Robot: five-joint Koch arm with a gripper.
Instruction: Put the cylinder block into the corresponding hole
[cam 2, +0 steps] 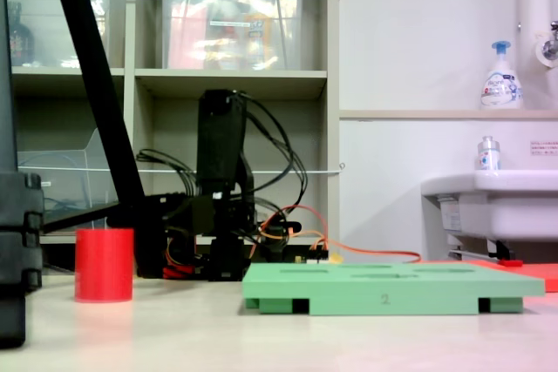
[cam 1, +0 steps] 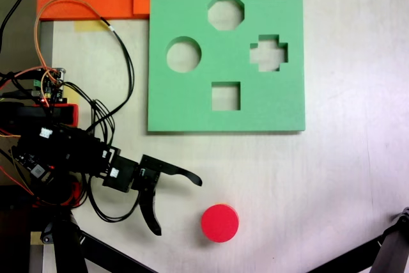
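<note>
Near the counter's point(cam 1: 332, 177) front edge in the first exterior view, the cylinder point(cam 1: 220, 222) stands upright, apart from the board point(cam 1: 281, 103). The end effector point(cam 1: 179, 206), spread and empty, sits just to the first exterior view's left, jaws opening toward it; the round hole point(cam 1: 184, 54) lies well beyond

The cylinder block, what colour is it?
Bright red; the cylinder block shows best in the first exterior view.

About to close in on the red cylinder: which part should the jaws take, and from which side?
Grip the red cylinder across its round side wall, coming in from the first exterior view's left, where the open gripper already faces it. It stands upright on the table with bare space around it, so any opposite pair of wall points should hold.
</note>
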